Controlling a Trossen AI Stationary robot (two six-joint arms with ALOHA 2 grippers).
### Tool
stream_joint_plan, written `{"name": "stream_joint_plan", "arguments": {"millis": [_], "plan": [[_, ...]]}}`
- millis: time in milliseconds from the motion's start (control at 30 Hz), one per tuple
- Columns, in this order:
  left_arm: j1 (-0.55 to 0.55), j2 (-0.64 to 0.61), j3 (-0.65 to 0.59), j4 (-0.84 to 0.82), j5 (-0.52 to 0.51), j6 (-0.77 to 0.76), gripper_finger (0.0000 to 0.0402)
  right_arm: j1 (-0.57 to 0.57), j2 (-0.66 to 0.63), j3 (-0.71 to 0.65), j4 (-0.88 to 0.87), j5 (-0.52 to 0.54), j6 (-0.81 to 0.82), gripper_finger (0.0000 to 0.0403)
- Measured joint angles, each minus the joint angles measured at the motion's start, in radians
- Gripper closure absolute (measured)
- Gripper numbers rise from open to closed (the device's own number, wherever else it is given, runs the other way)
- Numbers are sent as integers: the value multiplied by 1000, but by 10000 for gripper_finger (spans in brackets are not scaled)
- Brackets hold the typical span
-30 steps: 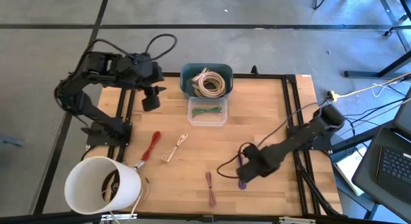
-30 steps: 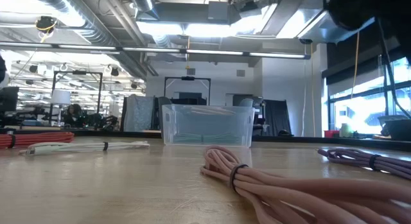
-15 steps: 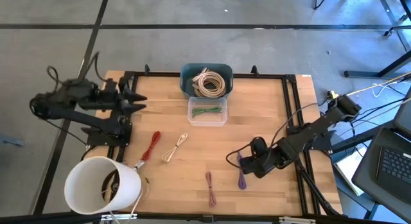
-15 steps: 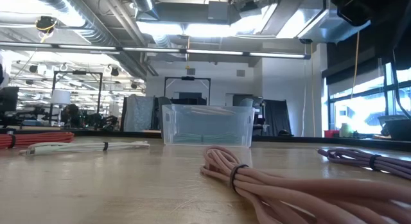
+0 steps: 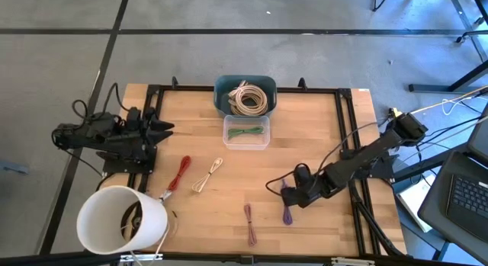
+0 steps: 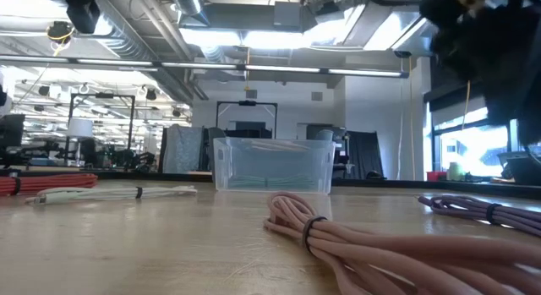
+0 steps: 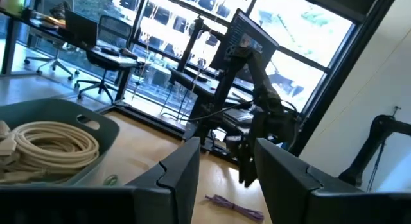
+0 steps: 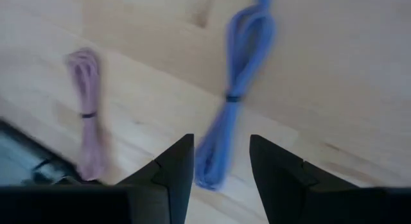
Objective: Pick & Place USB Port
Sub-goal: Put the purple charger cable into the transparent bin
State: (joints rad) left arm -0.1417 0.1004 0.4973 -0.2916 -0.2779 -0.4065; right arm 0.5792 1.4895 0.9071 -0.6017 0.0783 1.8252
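A purple cable bundle (image 5: pixel 287 213) lies flat on the wooden table near its near-right part; in the right wrist view it shows as a tied bundle (image 8: pixel 234 89). My right gripper (image 5: pixel 292 195) hovers open above the bundle, and its fingers (image 8: pixel 221 166) stand on either side of the bundle's looped end. A pink bundle (image 5: pixel 251 224) lies to the left of the purple one. My left gripper (image 5: pixel 164 127) is open at the table's left edge, pointing across the table.
A red bundle (image 5: pixel 180 174) and a cream one (image 5: pixel 207 175) lie left of centre. A teal bin (image 5: pixel 245 96) with a coiled cream cable stands at the far edge, with a clear box (image 5: pixel 246 132) holding a green cable before it. A white bucket (image 5: pixel 122 219) is at the near-left corner.
My left arm has swung away from the teal bin to the table's left edge and come down a little there. My right gripper has shifted only a little and still hovers over the purple bundle, which has stayed in place.
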Motion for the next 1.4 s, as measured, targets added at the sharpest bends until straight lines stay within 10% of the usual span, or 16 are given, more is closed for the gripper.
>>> {"name": "stream_joint_plan", "arguments": {"millis": [400, 1067, 1400], "plan": [[0, -1, 0, 3, 3, 0, 258, -29, 1, -223, 288, -17, 0, 250], [0, -1, 0, 3, 3, 0, 258, -31, 148, -225, 489, -26, -7, 251], [0, -1, 0, 3, 3, 0, 258, -55, 181, -221, 493, 21, -78, 384]]}}
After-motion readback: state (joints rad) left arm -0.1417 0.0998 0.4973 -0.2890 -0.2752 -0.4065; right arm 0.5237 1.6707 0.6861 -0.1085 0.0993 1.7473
